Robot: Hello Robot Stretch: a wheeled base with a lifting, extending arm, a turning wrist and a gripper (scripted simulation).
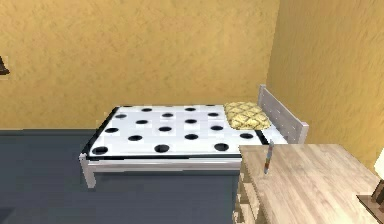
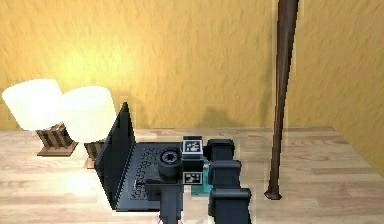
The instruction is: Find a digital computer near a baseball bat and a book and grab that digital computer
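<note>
A dark laptop [image 2: 130, 165] stands with its lid up on a light wooden desk [image 2: 320, 160] in the arm side view. Just to its right, a brown baseball bat [image 2: 280, 100] stands upright against the yellow wall. The arm [image 2: 225, 200] rises from the bottom edge, with two white marked squares [image 2: 190, 148] at its far end. The gripper [image 2: 158, 170] lies over the laptop's keyboard area, and I cannot tell whether it holds anything. A small teal thing [image 2: 202, 176] shows beside the squares; its shape is unclear.
Two cream-shaded lamps [image 2: 60, 110] stand on the desk left of the laptop. In the forward view, a bed [image 1: 170, 135] with a white black-dotted cover, a yellow pillow [image 1: 243, 114] and a grey headboard stands on dark blue floor. The desk's corner [image 1: 300, 180] fills the lower right.
</note>
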